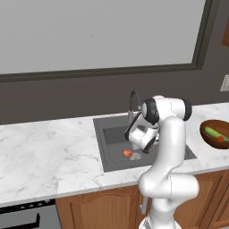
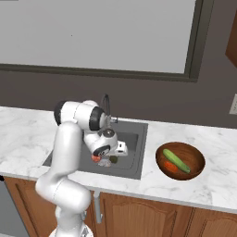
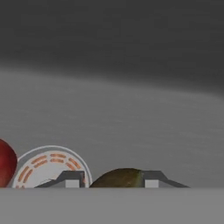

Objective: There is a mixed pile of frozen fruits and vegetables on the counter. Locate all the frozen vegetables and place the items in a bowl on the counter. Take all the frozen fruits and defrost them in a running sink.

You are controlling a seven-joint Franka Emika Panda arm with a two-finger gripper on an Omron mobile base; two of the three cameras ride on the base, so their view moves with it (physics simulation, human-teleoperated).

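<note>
Closest to my hand camera, the pincer (image 3: 109, 180) sits low in the sink (image 1: 114, 134), open wide around the dark green fruit (image 3: 118, 178); apple (image 3: 6, 162) at nine o'clock, beside the drain (image 3: 50, 165).

Apple (image 1: 128, 153), olive fruit (image 3: 119, 178) in sink (image 1: 114, 134); cucumber (image 2: 176, 160), carrot (image 2: 170, 166) in bowl (image 2: 194, 155)

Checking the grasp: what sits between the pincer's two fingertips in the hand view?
The dark green fruit, in the hand view, beside the drain.
</note>
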